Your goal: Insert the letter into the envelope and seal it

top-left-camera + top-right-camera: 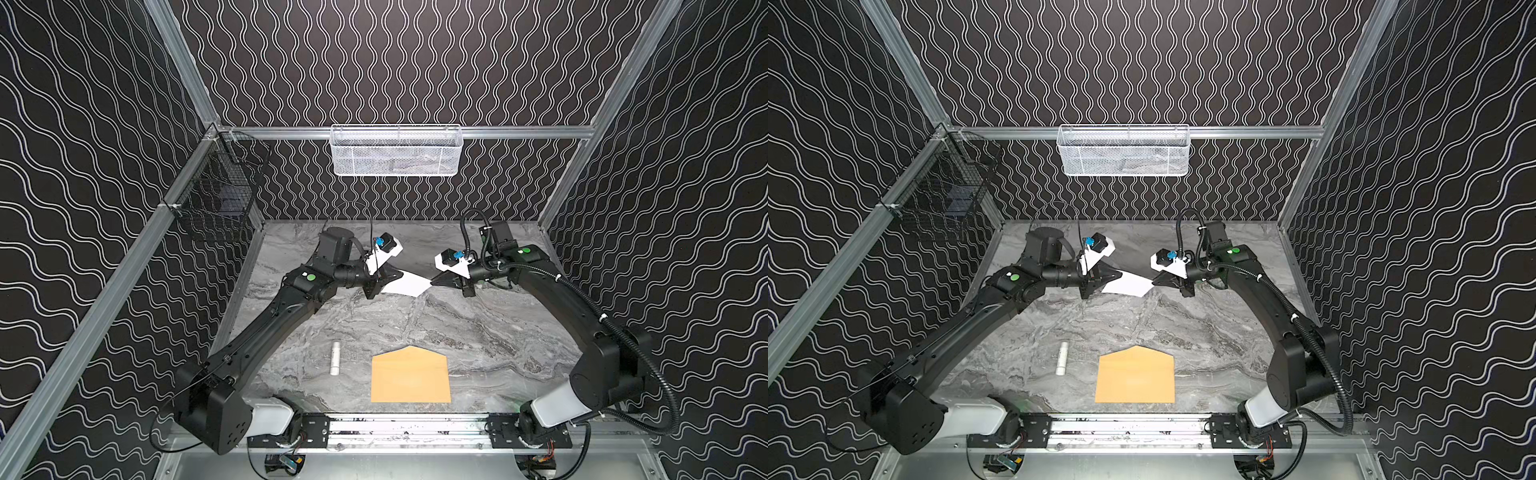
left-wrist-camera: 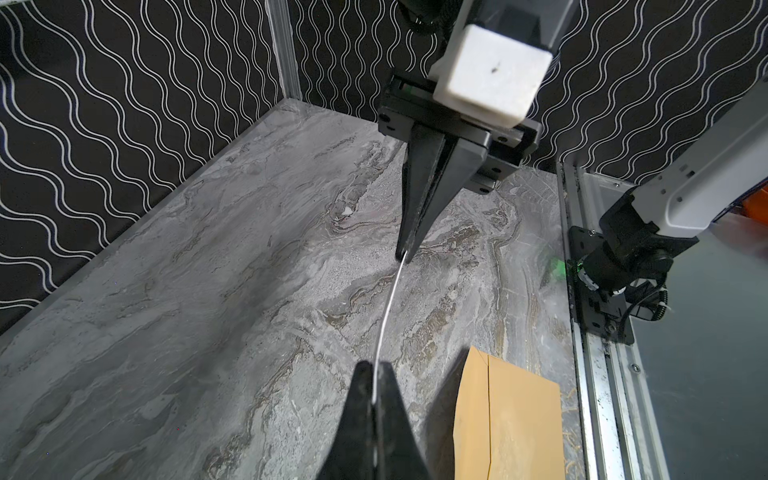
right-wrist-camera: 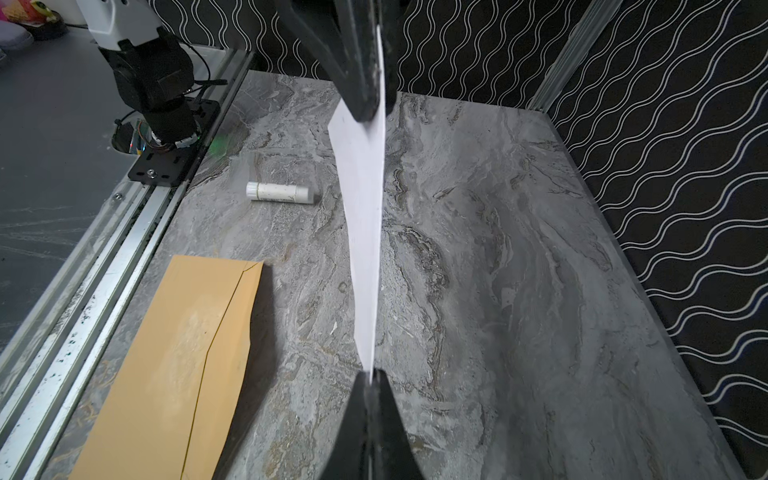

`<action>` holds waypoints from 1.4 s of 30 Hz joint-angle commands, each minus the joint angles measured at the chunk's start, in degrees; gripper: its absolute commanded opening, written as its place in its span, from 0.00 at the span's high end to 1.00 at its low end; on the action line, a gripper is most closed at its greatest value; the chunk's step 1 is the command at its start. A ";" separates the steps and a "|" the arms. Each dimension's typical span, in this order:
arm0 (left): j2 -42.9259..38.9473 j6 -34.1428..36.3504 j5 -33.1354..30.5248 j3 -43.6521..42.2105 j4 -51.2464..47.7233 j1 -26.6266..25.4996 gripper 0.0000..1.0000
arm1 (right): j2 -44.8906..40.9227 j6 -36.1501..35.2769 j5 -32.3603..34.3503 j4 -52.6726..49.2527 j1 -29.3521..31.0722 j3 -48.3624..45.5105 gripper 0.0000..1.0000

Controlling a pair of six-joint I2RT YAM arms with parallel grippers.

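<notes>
Tools first: my left tool (image 1: 400,274) is pressed together on one short edge of the letter (image 1: 409,284), and my right tool (image 1: 433,281) pinches the opposite end. The white sheet hangs between them, clear of the counter (image 1: 478,328) and over its far half. In the left wrist view I see the sheet edge-on, a thin, slightly bowed line running from one pair of tips to the other. The envelope (image 1: 410,380) lies flat on the counter near the front rail (image 1: 415,428), well apart from the letter, its pointed flap aimed away from that rail. A white cylinder (image 1: 335,358) lies on its side just left of the envelope, not touching it.
</notes>
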 commanded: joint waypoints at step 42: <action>-1.48 -13.44 -0.55 -6.38 13.46 0.07 1.00 | -10.74 23.66 6.54 25.15 -0.75 -10.68 0.33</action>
